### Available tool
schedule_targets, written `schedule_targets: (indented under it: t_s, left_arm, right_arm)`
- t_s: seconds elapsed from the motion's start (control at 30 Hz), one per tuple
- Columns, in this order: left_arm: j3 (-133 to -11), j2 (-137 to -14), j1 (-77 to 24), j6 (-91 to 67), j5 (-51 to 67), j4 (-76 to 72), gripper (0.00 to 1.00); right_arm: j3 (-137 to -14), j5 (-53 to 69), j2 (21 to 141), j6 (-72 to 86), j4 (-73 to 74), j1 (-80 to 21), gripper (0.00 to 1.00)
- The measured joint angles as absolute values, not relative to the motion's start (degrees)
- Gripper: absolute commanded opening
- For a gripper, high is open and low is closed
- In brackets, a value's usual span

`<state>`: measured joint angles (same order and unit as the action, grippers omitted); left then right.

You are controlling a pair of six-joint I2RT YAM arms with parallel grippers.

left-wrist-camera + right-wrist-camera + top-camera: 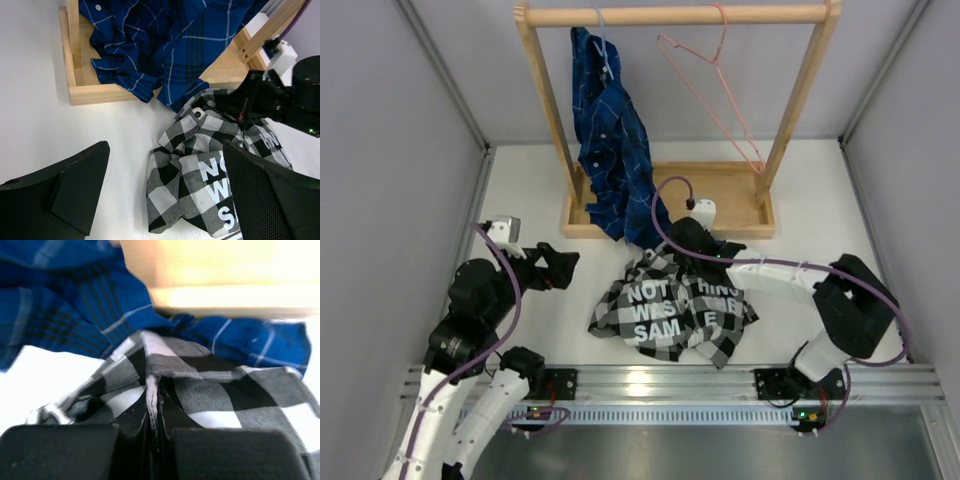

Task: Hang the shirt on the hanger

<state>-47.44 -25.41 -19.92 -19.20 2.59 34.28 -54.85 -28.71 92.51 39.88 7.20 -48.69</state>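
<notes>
Pinching a fold of the shirt (200, 385), the right end effector (154, 405) is closed on the checked cloth; the right wrist view shows a thin ridge of fabric squeezed between its two dark fingers (60, 450); the grip sits at the shirt's far edge, just beside the hem of the blue shirt (65, 305).

From above, the shirt lies crumpled on the white counter (520, 200), between the two arms and in front of the wooden rack (670, 15); white block lettering faces up; its far edge meets the blue shirt's hanging hem, touching or overlapping, can't tell which.

The hanger (710, 90) is pink wire, hooked on the rack's top rail toward the right, hanging tilted; well apart from the shirt.

The blue shirt hangs from a light blue hanger (603, 40) on the left part of the same rail; its lower end drapes down over the rack's base (720, 195) and reaches the counter.

The left end effector (560, 268) is open, fingers spread wide; it sits over the counter to the left of the shirt, near it but apart; the left wrist view looks between both fingers at the shirt's near-left corner, with the right arm's dark wrist beyond.
</notes>
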Motion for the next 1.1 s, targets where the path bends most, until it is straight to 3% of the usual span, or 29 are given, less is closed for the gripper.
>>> schedule_targets:
  t_s: [0.33, 0.53, 0.8, 1.1]
  left_arm:
    - [-41.15, -30.41, -19.94, -36.03, 15.49, 21.61, 0.98]
    - [-26.79, -34.44, -22.39, -57.63, 16.43, 5.34, 0.98]
    - [-27.03, -60.58, -38.22, -69.65, 11.44, -11.16, 0.96]
    - [-31.4, -80.77, -42.61, -76.55, 7.6, -26.28, 0.84]
  right_arm:
    - [-39.72, -24.73, 60.4, 25.91, -13.74, -48.84, 0.0]
    - [-25.93, -19.84, 42.48, 18.65, -25.69, -48.95, 0.0]
    - [-14.06, -13.34, 34.09, 15.81, -31.42, -48.95, 0.0]
    - [-12.75, -10.02, 28.05, 14.39, -32.1, -48.97, 0.0]
